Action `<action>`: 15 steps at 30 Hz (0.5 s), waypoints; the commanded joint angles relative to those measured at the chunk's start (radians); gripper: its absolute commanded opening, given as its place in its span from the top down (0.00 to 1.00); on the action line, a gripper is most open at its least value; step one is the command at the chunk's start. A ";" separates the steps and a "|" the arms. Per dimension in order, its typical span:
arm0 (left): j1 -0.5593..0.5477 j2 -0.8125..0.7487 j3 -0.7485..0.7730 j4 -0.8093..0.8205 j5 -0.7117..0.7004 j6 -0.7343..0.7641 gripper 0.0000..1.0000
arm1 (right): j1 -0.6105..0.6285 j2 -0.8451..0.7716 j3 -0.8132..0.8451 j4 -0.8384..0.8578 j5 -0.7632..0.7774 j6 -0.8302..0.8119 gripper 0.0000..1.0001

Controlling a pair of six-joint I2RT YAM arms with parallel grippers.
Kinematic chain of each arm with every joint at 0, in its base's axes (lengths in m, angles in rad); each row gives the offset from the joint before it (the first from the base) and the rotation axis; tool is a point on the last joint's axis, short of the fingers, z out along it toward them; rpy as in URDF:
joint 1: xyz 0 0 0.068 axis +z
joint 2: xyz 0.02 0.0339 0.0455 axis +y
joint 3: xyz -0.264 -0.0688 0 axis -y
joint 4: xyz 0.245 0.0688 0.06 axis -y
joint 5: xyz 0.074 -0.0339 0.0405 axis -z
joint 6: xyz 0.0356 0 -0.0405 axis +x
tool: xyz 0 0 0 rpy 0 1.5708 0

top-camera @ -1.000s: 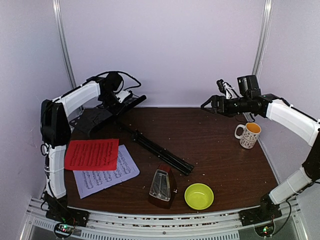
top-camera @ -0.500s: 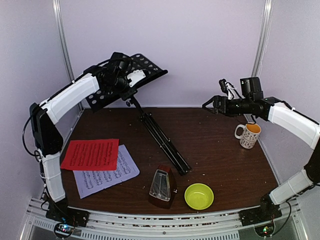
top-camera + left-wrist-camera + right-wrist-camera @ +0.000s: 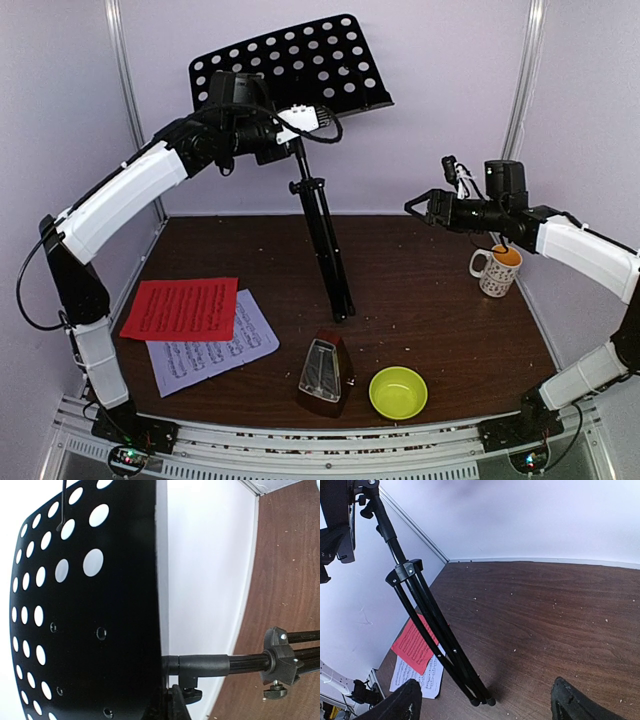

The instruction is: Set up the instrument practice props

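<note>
At the left, the red sheet partly covers the white sheet on the counter. Our left claw pinches the stand by the lower edge of its desk, holding it near upright on folded legs. If we let go before the legs are spread, it would likely topple, perhaps onto the metronome. Our right claw hangs spread, apart from it

Nothing legible from where I stand: the music printed on the red sheet and the white sheet is too small, and the mug shows only a pattern.
</note>
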 commanded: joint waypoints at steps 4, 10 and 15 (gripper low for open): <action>-0.017 -0.189 -0.094 0.587 0.048 0.132 1.00 | -0.005 0.018 -0.005 0.243 -0.094 0.103 0.14; -0.020 -0.249 -0.154 0.650 0.227 0.119 1.00 | -0.002 0.125 0.077 0.442 -0.202 0.178 0.17; -0.021 -0.269 -0.171 0.646 0.339 0.122 1.00 | 0.000 0.238 0.205 0.532 -0.295 0.219 0.21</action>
